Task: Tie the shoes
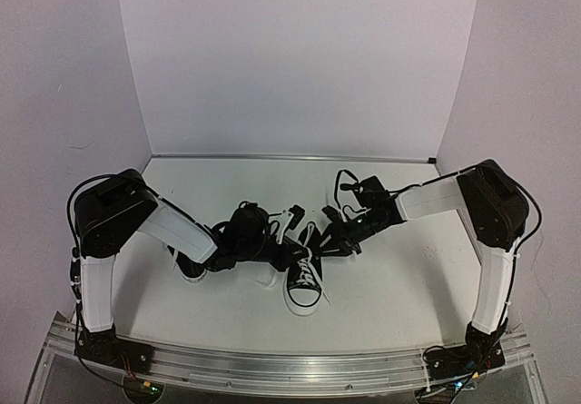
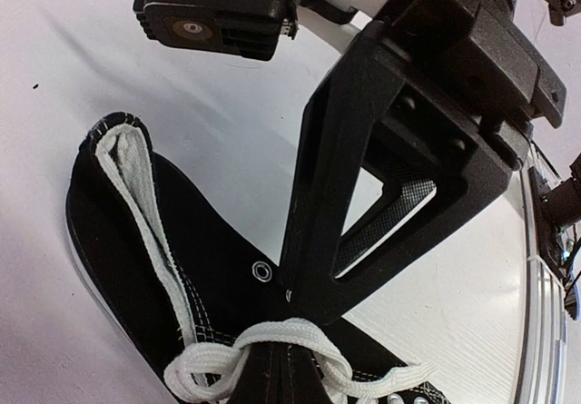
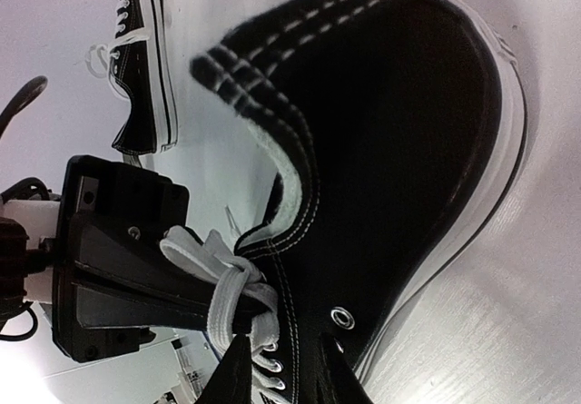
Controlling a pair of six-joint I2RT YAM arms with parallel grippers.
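I log small white marks printed on the camera housing up and left of the right gripper. None is legible.

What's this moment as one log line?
left claw shut at sneaker's laces | right claw at laces too, grip unclear | second sneaker apart

White table, plain white walls
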